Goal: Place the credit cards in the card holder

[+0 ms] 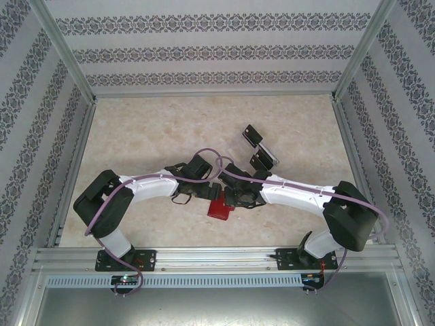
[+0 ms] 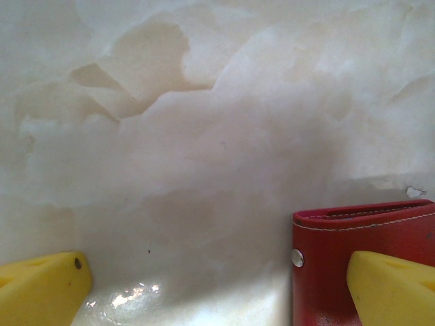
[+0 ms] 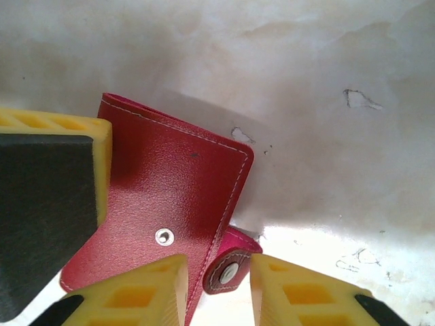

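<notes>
At the middle of the desk point(image 1: 156, 136), between the two wrists, lies the small red leather-like folding card holder point(image 1: 221, 209), folded shut and flat. Its red snap tab point(image 3: 228, 272) sits just between the right jaws, which are a little apart — whether they press the tab or only frame it, I cannot tell. The left jaws are wide apart, one yellow finger point(image 2: 391, 285) over the holder's corner, the other over bare desk. I judge the step in hand is to open the holder. The tab should be pinched near its stud and lifted slowly, while the left jaws press the body down so that it does not slide. The thin black rectangular credit cards point(image 1: 253, 134) lie well apart from the jaws, toward the far right — not yet picked up.
</notes>
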